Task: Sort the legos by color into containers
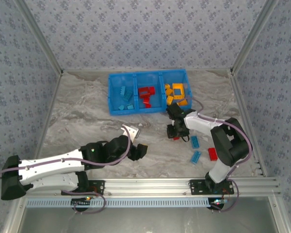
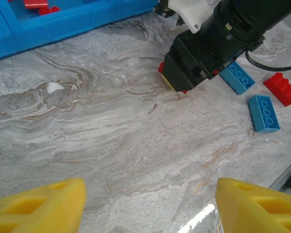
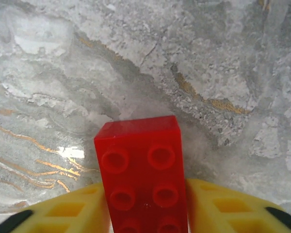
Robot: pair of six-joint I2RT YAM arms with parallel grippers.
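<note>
The right claw (image 3: 145, 208) gripped a red brick (image 3: 140, 165), mid-pickup; the left claw (image 2: 150, 194) gaped empty. Next, probably a lift toward the bin (image 1: 136, 110), middle compartment, eleven o'clock.

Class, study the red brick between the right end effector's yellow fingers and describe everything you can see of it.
The red brick is glossy moulded plastic, rectangular, two studs wide, with its round studs facing up. Six studs show before the frame cuts it off. It sits level, its long axis pointing away from the right end effector, whose yellow fingers press both long sides. The marbled table lies beneath it. Whether the brick rests there or is just lifted cannot be told.
</note>
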